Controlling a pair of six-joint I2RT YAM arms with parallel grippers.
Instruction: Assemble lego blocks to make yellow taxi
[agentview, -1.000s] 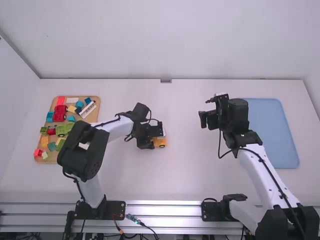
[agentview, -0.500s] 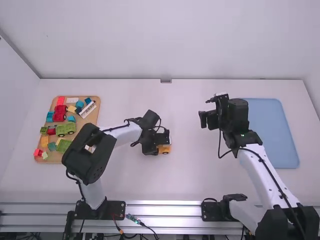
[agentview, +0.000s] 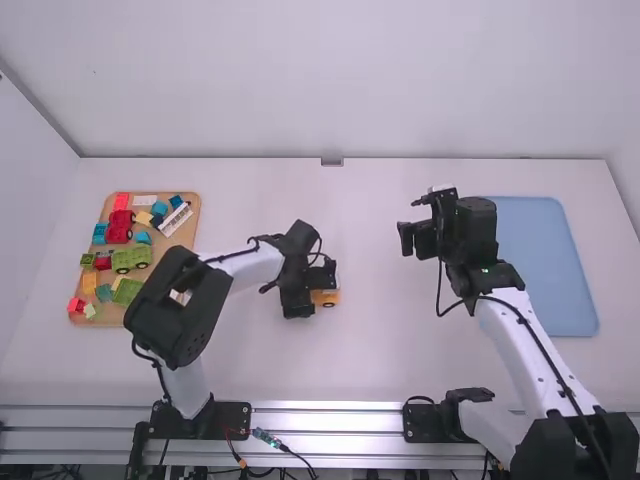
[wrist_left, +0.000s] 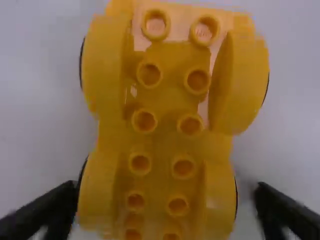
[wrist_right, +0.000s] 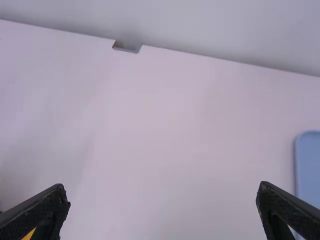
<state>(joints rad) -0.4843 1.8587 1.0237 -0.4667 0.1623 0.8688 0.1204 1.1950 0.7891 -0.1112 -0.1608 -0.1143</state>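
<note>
White desk (agentview: 400, 350): yellow car base (agentview: 327, 297) lies just beyond the left tool (wrist_left: 165, 192), fingers apart, the base's long axis running out between them (closing would likely pinch across its width); right tool (wrist_right: 162, 192), also spread, farther off.

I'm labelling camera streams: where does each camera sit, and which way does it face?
High view: fixed above and behind, facing forward and down over the table; left arm and right arm show.
Left wrist view: on that wrist, facing the yellow wheeled base; open left pincer shows.
Right wrist view: on that wrist, facing across the table towards the back wall; open right pincer shows.
Shared: high and right wrist views both include the blue tray.
</note>
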